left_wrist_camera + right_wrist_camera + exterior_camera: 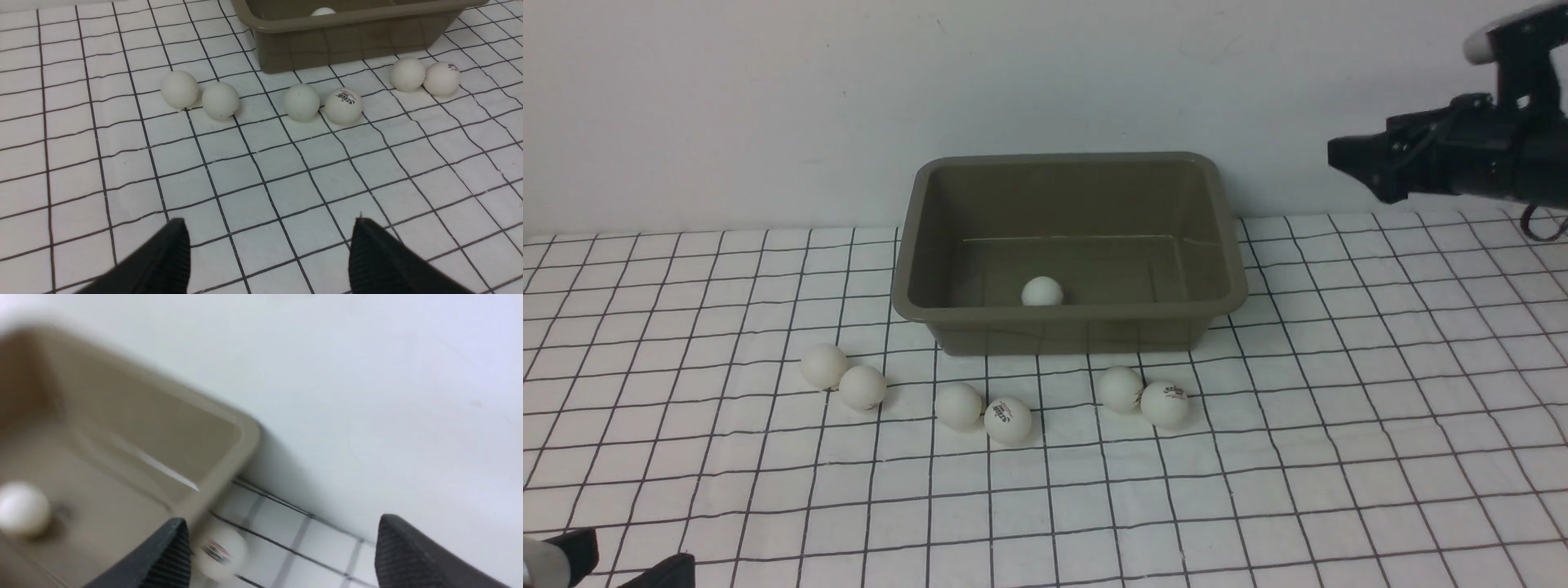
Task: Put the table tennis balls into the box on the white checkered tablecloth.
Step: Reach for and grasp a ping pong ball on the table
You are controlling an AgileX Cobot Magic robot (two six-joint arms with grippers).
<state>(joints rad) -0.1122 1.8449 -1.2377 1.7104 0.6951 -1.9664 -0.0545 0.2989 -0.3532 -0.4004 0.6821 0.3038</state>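
Found box (1068,331) at rear centre of white checkered tablecloth (1258,490), close to back wall (768,98), upright, open side up. Counted seven table tennis balls. Saw one ball (1042,291) inside box, on its floor nr front wall, approx mid-width. Saw other six on cloth just in front of box, in three pairs strung left to right:
- Left pair (823,365) & (862,387), touching or nearly so.
- Mid pair (958,406) & (1007,420), the second w/ dark logo facing up.
- Right pair (1121,389) & (1165,404), the second w/ small logo on top.

Spotted left hand (267,230) raised above near-left corner of cloth, well apart from balls. Its fingers (171,253) were spread wide over bare cloth, gripping nothing.

Spotted right hand (1349,159) raised high at right, above cloth, tips aimed toward box but well clear of it. In right wrist view, found its fingers (173,549) spread wide, empty. That view was blurred. Made out box corner, the ball inside, & one logo ball on cloth beyond.
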